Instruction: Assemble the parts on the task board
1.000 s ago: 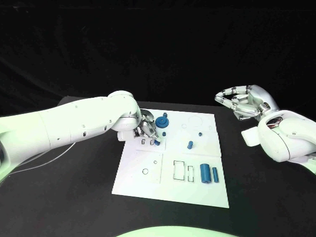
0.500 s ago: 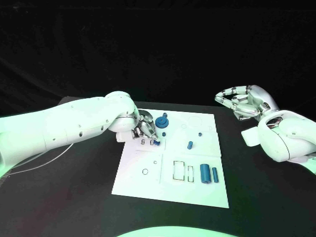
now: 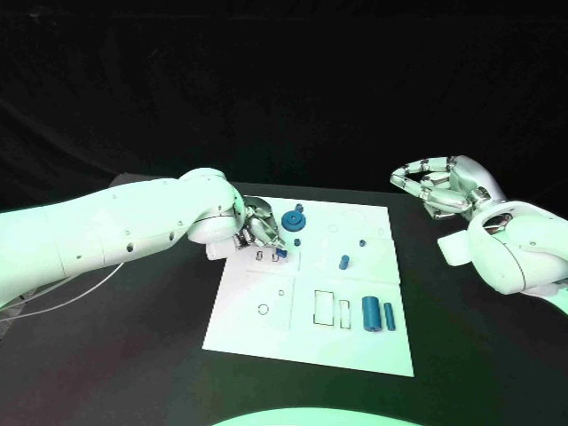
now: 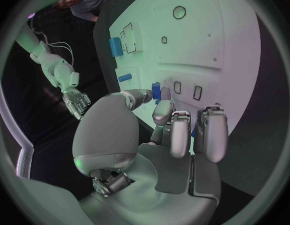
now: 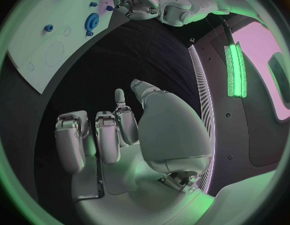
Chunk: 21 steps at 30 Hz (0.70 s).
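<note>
Small blue part (image 4: 156,91) pinched by left hand (image 3: 261,229) fingertips, over task board (image 3: 361,342).

Dim green-tinted light, black surroundings, strong fisheye bending in wrist views.

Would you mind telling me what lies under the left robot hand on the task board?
Under the left robot hand a small blue part sits pinched at its fingertips, above two small rectangular slots in the task board. Anything beneath the palm is covered.

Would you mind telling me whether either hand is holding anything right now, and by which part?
The left hand pinches a small blue part between thumb and fingertip over the task board; which part of it cannot be told. The right hand holds nothing.
</note>
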Each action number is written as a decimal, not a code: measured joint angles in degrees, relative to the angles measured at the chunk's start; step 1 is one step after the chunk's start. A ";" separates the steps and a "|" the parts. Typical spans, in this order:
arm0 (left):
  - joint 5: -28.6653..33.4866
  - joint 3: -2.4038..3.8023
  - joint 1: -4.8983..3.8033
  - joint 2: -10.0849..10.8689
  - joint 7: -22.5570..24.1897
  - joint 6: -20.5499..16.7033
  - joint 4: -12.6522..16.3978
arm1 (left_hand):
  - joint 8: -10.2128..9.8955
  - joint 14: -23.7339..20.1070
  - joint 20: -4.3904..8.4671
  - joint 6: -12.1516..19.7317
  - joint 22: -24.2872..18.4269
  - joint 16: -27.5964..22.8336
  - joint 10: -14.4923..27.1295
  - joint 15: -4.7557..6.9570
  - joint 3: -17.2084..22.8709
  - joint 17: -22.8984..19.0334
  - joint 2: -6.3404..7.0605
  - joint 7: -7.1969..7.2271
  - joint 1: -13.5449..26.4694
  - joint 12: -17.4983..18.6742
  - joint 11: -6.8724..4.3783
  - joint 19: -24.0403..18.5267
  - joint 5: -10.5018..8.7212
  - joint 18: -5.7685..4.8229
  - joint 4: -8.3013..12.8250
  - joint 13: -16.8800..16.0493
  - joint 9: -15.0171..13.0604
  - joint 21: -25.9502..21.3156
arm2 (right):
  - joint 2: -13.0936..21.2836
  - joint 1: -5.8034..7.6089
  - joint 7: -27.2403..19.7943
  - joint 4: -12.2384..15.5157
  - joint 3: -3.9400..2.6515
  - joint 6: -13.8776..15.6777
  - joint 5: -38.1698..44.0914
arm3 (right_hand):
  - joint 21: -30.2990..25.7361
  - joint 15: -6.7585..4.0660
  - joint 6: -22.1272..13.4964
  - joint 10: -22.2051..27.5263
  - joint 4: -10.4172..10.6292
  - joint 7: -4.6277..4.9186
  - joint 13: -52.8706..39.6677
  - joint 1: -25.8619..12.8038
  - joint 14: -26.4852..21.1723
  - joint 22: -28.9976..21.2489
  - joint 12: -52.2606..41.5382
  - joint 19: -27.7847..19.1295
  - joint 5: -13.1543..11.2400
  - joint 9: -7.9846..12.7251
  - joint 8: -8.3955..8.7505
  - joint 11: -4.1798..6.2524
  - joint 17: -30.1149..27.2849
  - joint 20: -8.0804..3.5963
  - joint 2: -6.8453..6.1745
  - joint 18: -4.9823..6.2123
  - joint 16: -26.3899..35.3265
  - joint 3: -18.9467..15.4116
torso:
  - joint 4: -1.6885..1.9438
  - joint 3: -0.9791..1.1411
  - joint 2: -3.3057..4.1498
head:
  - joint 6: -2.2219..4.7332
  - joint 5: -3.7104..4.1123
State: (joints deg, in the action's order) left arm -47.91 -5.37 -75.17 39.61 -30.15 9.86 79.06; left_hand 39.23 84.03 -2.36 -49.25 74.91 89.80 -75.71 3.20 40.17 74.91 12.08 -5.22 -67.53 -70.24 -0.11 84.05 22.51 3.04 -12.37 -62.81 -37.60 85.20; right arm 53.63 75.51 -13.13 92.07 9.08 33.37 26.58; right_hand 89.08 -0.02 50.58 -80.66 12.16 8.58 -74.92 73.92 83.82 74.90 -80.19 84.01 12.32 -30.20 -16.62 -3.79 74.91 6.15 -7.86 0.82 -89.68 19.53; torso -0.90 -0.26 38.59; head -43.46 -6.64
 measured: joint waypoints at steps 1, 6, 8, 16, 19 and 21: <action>-0.34 -0.02 0.10 0.05 0.02 -0.31 0.11 | 0.00 -0.09 0.00 -0.14 0.00 0.00 -0.10 0.09 0.00 0.00 0.00 0.03 0.00 0.00 -0.10 0.00 0.36 0.00 0.00 -0.13 -0.01 0.00 | 0.01 -0.01 0.00 0.00 0.00 0.00 -0.02 | 0.00 0.00 0.00 0.00 0.00 0.00 0.00 0.00 0.00 0.00 0.00 0.00 0.00 0.00 0.00 0.00 0.00 0.00 0.00 0.00 0.00 0.00 | 0.00 0.00 0.02 | -0.01 -0.04; -2.36 -0.06 0.61 0.09 -0.01 -1.54 0.29 | 0.02 -0.09 0.22 -0.16 0.00 0.00 -0.40 0.09 -0.15 0.00 0.39 0.04 0.38 -0.28 -0.39 -0.22 2.15 0.00 0.16 -0.39 -0.33 0.21 | 0.03 -0.04 -0.01 0.00 0.02 0.00 -0.10 | 0.00 0.00 0.00 0.00 0.00 0.00 0.00 0.00 0.00 0.00 0.00 0.00 0.00 0.00 0.00 0.00 0.00 0.00 0.00 0.00 0.00 0.00 | -0.04 -0.04 0.02 | -0.05 -0.25; -3.29 -0.06 0.79 0.03 -0.14 -1.86 0.30 | 0.27 0.11 0.42 -0.43 0.00 0.00 -0.41 0.28 -0.15 0.00 0.68 0.30 0.68 -0.29 -0.39 -0.02 2.64 0.01 0.16 -0.51 -0.43 0.21 | 0.03 -0.05 -0.02 0.00 0.02 0.00 -0.12 | 0.00 0.00 0.00 0.00 0.00 0.00 0.01 0.00 0.00 0.04 0.00 0.00 0.00 -0.01 0.00 0.00 0.00 0.00 0.00 0.00 0.00 0.00 | -0.09 -0.04 0.03 | -0.05 -0.31; -6.52 -0.06 1.25 -0.32 -0.81 -2.04 0.17 | 0.29 -0.09 0.43 -0.86 0.00 0.00 -0.91 0.48 -0.15 0.00 0.99 0.34 0.99 -0.28 -0.50 -0.01 4.12 0.01 0.16 -0.83 -0.87 0.21 | 0.05 -0.08 -0.04 -0.04 0.04 0.00 -0.17 | 0.00 0.00 0.00 0.00 0.00 0.00 0.01 0.00 0.00 0.04 0.00 0.00 0.00 -0.04 0.00 0.00 -0.01 0.00 0.00 0.00 0.00 0.00 | -0.23 -0.11 0.09 | -0.16 -0.41; -7.59 -0.06 1.37 -0.45 -1.12 -1.97 0.12 | 0.32 -0.09 0.43 -0.91 0.00 0.00 -0.91 0.48 -0.15 0.00 0.99 0.39 1.44 -0.28 -0.50 -0.02 4.60 0.01 0.16 -0.83 -0.91 0.42 | 0.05 -0.08 -0.05 -0.04 0.04 0.00 -0.18 | 0.00 0.00 0.00 0.00 0.00 0.00 0.01 0.00 0.00 0.04 0.00 0.00 0.00 -0.04 0.00 0.00 -0.01 0.00 0.00 0.00 0.00 0.00 | -0.23 -0.10 0.10 | -0.23 -0.41; -8.14 -0.06 1.44 -0.48 -1.31 -1.91 0.11 | 0.58 -0.09 0.43 -0.97 0.00 0.00 -0.91 0.48 -0.25 0.00 0.99 0.45 1.44 -0.28 -0.50 -0.02 5.10 0.01 0.27 -0.83 -0.99 0.42 | 0.05 -0.08 -0.06 -0.04 0.05 0.00 -0.19 | 0.00 0.00 0.00 0.00 0.00 0.00 0.01 0.00 0.00 0.04 0.00 0.00 0.00 -0.04 0.00 0.00 -0.01 0.00 0.00 0.00 0.00 0.00 | -0.22 -0.11 0.12 | -0.27 -0.41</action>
State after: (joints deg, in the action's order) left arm -56.06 -5.43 -73.73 39.13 -31.46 7.95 79.17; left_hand 39.80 83.94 -1.93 -50.22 74.91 89.80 -76.62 3.68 39.92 74.91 13.07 -4.78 -66.09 -70.52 -0.61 84.04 27.61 3.05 -12.11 -63.63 -38.59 85.62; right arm 53.68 75.43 -13.19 92.03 9.13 33.38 26.39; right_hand 89.08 -0.02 50.58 -80.66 12.16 8.58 -74.91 73.92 83.82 74.94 -80.19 84.00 12.32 -30.24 -16.61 -3.79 74.90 6.15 -7.86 0.82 -89.68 19.53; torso -1.12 -0.37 38.71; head -43.73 -7.05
